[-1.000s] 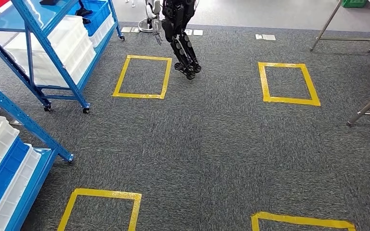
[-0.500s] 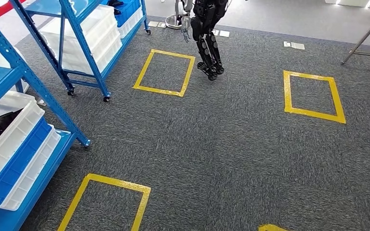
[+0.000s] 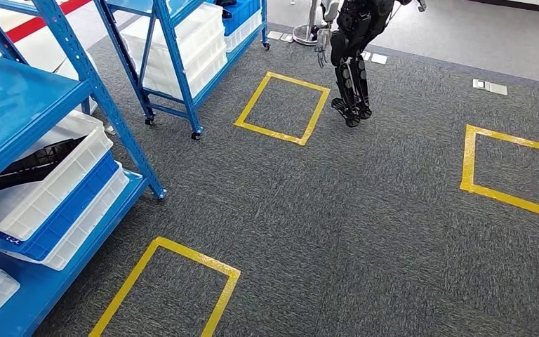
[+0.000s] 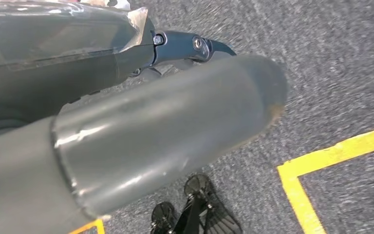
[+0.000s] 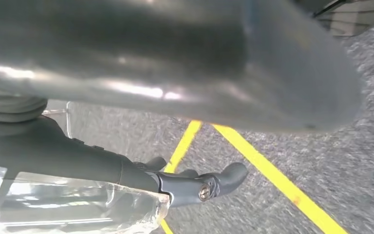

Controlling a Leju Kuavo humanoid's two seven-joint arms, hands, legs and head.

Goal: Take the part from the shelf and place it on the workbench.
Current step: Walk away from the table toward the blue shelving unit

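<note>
A dark part point(image 3: 34, 163) lies in a white bin point(image 3: 67, 175) on the lower level of the near blue shelf point(image 3: 38, 98), at the left of the head view. In the left wrist view my left hand point(image 4: 141, 102) hangs over the carpet, its thick thumb and dark fingers point(image 4: 195, 46) stretched out with nothing in them. My right hand point(image 5: 126, 73) hangs the same way in the right wrist view, its dark fingers point(image 5: 209, 185) apart and holding nothing. No workbench is in view.
A blue bin point(image 3: 70, 210) and another white bin sit under the part's bin. A second blue shelf point(image 3: 175, 63) with white bins stands further back. Another dark humanoid robot point(image 3: 351, 63) stands beyond a yellow floor square point(image 3: 253, 105). More yellow squares point(image 3: 512, 200) mark the grey carpet.
The camera has moved and turned: the whole scene has slid right, and the near shelf with the part's bin has come further into view. The things themselves have not moved.
</note>
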